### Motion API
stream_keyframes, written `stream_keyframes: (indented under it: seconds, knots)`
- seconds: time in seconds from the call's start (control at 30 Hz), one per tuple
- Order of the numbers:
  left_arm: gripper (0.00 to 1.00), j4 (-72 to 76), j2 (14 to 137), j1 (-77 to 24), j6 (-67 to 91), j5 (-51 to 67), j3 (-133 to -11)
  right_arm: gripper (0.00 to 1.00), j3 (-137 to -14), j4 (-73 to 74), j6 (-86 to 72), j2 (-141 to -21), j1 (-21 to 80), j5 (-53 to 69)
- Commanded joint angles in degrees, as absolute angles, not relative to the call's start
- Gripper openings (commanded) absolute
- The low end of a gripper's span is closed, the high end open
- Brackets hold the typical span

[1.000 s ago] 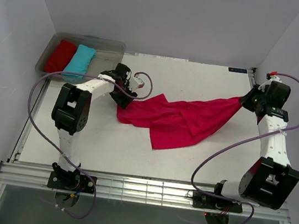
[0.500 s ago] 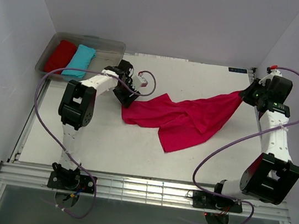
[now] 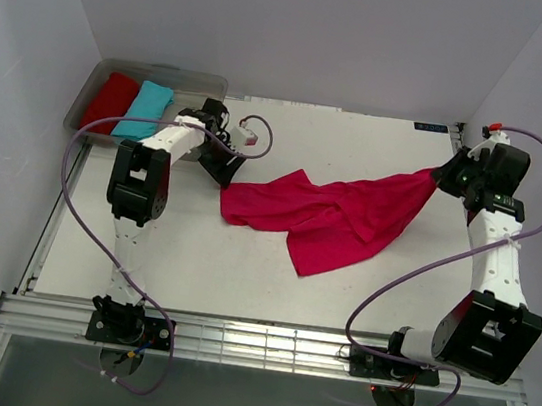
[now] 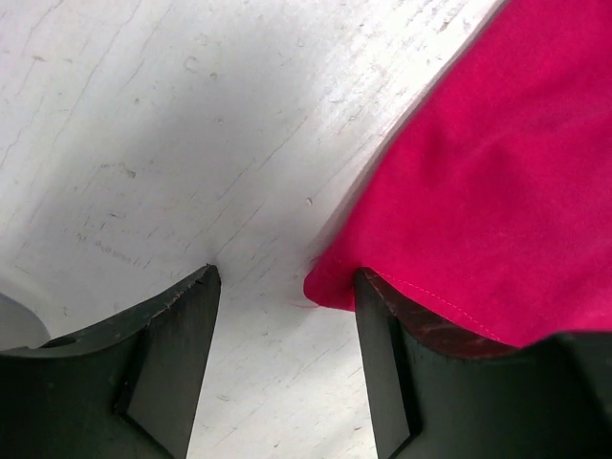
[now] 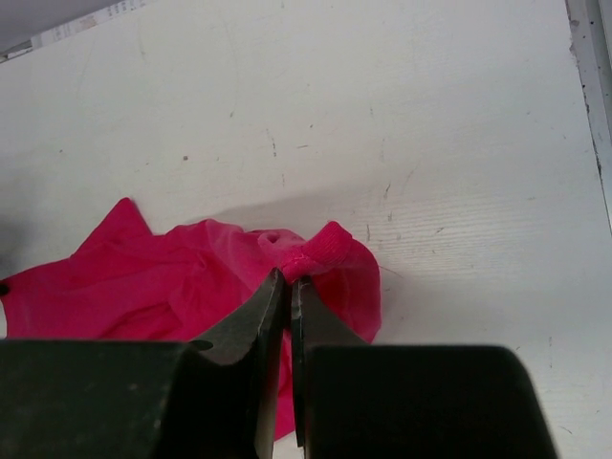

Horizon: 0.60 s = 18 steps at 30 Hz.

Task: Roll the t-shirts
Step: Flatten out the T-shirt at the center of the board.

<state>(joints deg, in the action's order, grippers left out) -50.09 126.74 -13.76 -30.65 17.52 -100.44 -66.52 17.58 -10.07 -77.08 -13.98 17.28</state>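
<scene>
A magenta-pink t-shirt point(image 3: 330, 216) lies crumpled and stretched across the table's middle. My right gripper point(image 3: 448, 177) is shut on its ribbed edge point(image 5: 320, 247) and holds that end lifted at the right side; in the right wrist view the gripper point(image 5: 289, 279) pinches the cloth at its tips. My left gripper point(image 3: 224, 164) stands open just left of the shirt's left end. In the left wrist view the gripper point(image 4: 285, 277) has bare table between its fingers, and a corner of the t-shirt point(image 4: 478, 191) rests against the right finger point(image 4: 382, 363).
A clear plastic bin point(image 3: 195, 79) sits at the back left, holding a rolled red t-shirt point(image 3: 111, 101) and a rolled turquoise t-shirt point(image 3: 145, 110). White walls close in on both sides. The left arm's purple cable point(image 3: 259, 131) loops near the bin.
The left gripper has barely moved; it is still open by the shirt's left end, which still lies on the table. The shirt shifted slightly right. The right gripper keeps its hold.
</scene>
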Motion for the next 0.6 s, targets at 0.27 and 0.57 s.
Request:
stream_keyframes:
  seconds: [0.27,0.57]
  knots:
    - [0.57,-54.2,126.0,-15.5,-31.6,24.5,-98.2,0.08,-64.9,14.9,-10.1,-73.7,-14.0,18.5]
    - [0.0,-54.4,125.3,-15.6,-30.5,22.6,-98.1,0.08,-63.8,14.9,-12.3,-72.4,-14.1,20.6]
